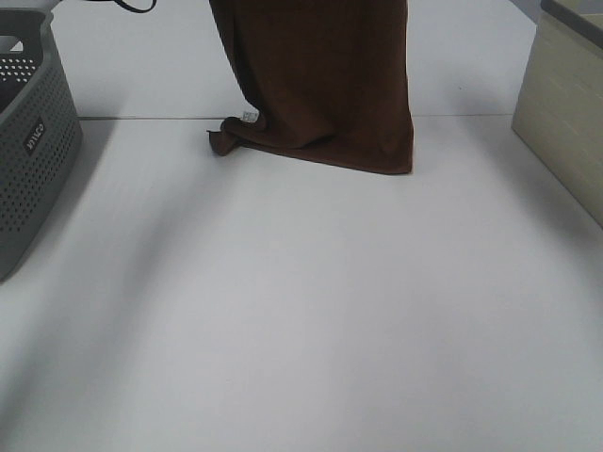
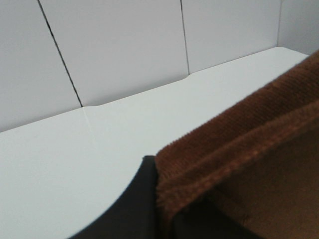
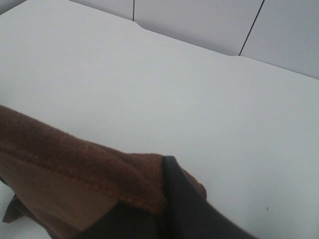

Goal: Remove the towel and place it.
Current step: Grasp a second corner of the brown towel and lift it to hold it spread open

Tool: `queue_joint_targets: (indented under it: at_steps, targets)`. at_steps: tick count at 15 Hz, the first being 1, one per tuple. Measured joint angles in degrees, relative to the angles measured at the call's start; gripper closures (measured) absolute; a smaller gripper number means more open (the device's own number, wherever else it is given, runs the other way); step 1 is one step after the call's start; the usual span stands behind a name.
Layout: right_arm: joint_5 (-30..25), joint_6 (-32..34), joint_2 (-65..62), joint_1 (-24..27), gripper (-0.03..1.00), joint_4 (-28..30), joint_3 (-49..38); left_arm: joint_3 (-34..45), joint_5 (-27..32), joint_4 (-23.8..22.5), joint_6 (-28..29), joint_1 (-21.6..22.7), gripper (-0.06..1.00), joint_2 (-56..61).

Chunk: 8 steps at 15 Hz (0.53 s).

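Observation:
The dark brown towel [image 1: 320, 85] hangs down from above the top of the exterior high view. Its lower edge rests crumpled on the white table [image 1: 301, 311], with a small white tag [image 1: 249, 116] at the lower left corner. Both grippers are out of the exterior view. In the left wrist view a black finger [image 2: 134, 204] is pressed against the towel's hemmed edge [image 2: 239, 149]. In the right wrist view a black finger [image 3: 182, 199] is pressed against another towel edge [image 3: 75, 164]. Each gripper is shut on the towel and holds it up.
A grey perforated basket [image 1: 28, 141] stands at the left edge of the table. A beige box [image 1: 565, 113] stands at the right edge. A seam [image 1: 141, 118] runs across the table behind the towel's bottom.

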State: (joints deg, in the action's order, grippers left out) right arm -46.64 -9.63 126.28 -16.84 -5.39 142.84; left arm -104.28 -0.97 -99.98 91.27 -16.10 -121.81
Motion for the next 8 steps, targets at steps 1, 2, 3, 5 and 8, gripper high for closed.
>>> queue_joint_targets:
  at_steps: [1, 2, 3, 5, 8]
  targets:
    - [-0.1, 0.0, 0.0, -0.1, 0.96, -0.5, 0.0, 0.0, 4.4, -0.1, -3.4, -0.2, 0.94, 0.0]
    - [-0.1, 0.0, 0.0, -0.2, 0.96, -1.1, 0.0, 0.0, 9.3, 0.5, -8.0, -0.7, 0.94, 0.0]
    - [-0.1, 0.0, 0.0, -0.3, 0.96, -1.8, 0.0, 0.0, 15.8, 2.3, -15.6, -1.4, 0.94, 0.0]
    - [-0.1, 0.0, 0.2, -0.4, 0.96, -3.0, 0.0, 0.0, 23.9, 11.4, -33.2, -3.2, 0.94, -0.1]
    - [-1.3, 0.0, 0.6, -0.3, 0.96, -2.8, 0.0, 0.0, 28.2, 39.8, -54.7, -5.6, 0.94, 0.0]
